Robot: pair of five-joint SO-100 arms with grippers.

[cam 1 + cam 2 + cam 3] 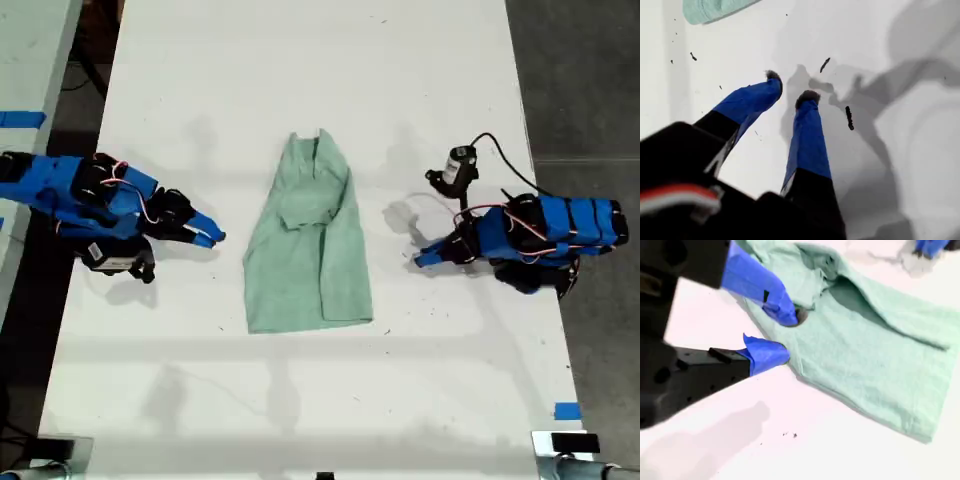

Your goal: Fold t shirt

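The pale mint-green t shirt (310,260) lies flat on the white table (300,60), narrow at the far end and wider toward the near edge, with a fold across its upper part. My first gripper (418,260) (790,87) hovers above the table at the exterior view's right, a short gap from the cloth, open and empty. Only a corner of the t shirt (705,10) shows in its wrist view. My second gripper (215,237) (787,335) sits at the exterior view's left, open, just off the edge of the t shirt (875,355), with nothing between its fingers.
A small black device (458,168) with a cable stands behind the first arm. A blue tape piece (567,410) marks the table's near corner at the exterior view's right. A dark floor borders the table on both sides. Black specks (849,117) dot the tabletop.
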